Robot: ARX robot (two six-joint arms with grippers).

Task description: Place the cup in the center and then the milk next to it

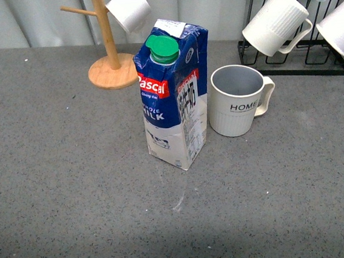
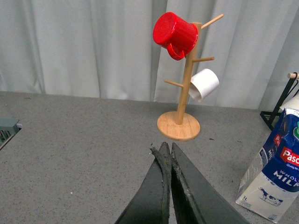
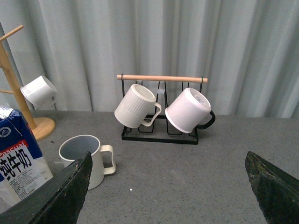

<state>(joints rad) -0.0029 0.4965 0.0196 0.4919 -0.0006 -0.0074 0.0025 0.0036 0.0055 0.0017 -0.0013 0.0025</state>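
The off-white ribbed HOME cup (image 1: pixel 239 107) stands upright on the grey table, handle to the right. The blue and white Pascual milk carton (image 1: pixel 175 101) with its green cap stands upright close beside the cup's left. Neither gripper shows in the front view. My left gripper (image 2: pixel 167 148) is shut and empty, over bare table, with the carton (image 2: pixel 275 172) off to one side. My right gripper (image 3: pixel 170 161) is open and empty; the cup (image 3: pixel 88 158) and the carton (image 3: pixel 21 161) lie beyond one finger (image 3: pixel 70 191).
A wooden mug tree (image 1: pixel 109 49) with a small white cup (image 1: pixel 128 8) stands behind the carton; the left wrist view also shows a red mug (image 2: pixel 175 32) on it. A black rack (image 1: pixel 298 50) with plain white mugs (image 1: pixel 275 24) stands at the back right.
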